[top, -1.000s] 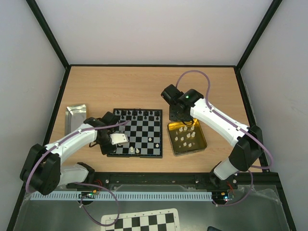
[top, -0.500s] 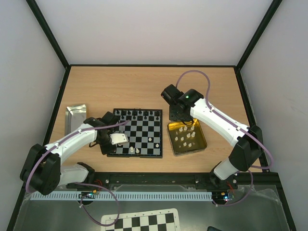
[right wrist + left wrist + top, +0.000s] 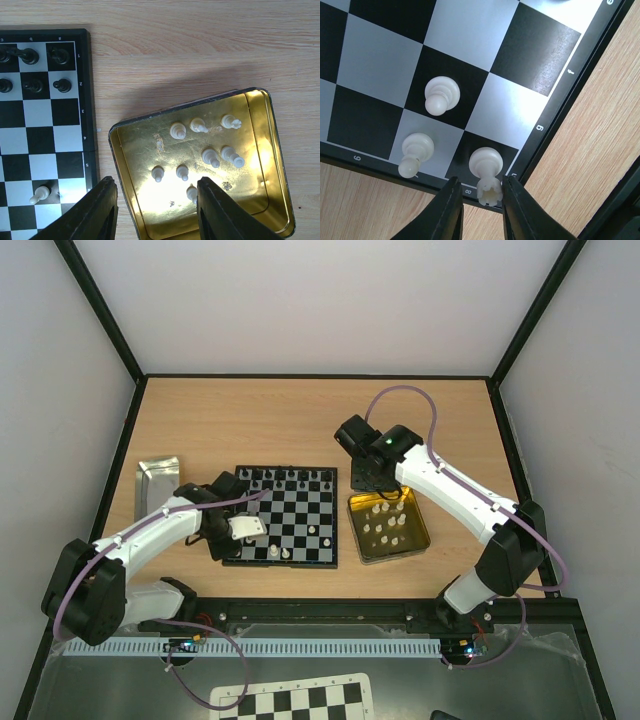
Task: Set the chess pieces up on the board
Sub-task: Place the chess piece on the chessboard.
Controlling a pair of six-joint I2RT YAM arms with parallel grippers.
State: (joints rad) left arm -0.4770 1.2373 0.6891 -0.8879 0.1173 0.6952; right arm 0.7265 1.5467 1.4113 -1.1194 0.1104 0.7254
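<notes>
Wooden surface (image 3: 580, 150) below: left end effector (image 3: 481, 181) is straddling a cream-white rook (image 3: 487, 165) (grip unclear); right end effector (image 3: 155, 181) is gaping over a gold tin (image 3: 140, 145).

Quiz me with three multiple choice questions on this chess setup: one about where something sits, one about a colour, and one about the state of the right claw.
1. Where is the gold tin?
A) just right of the board
B) left of the board
C) on top of the board

2. What colour are the pieces in the tin?
A) black
B) red
C) white

3. How is the right claw?
A) shut on a piece
B) open, gripping nothing
C) shut on the tin's rim

Answers:
1 A: the top view shows the tin beside the board's right edge.
2 C: every piece lying in the tin is cream-white.
3 B: the wrist view shows its fingers wide apart above the tin, touching nothing.
</notes>
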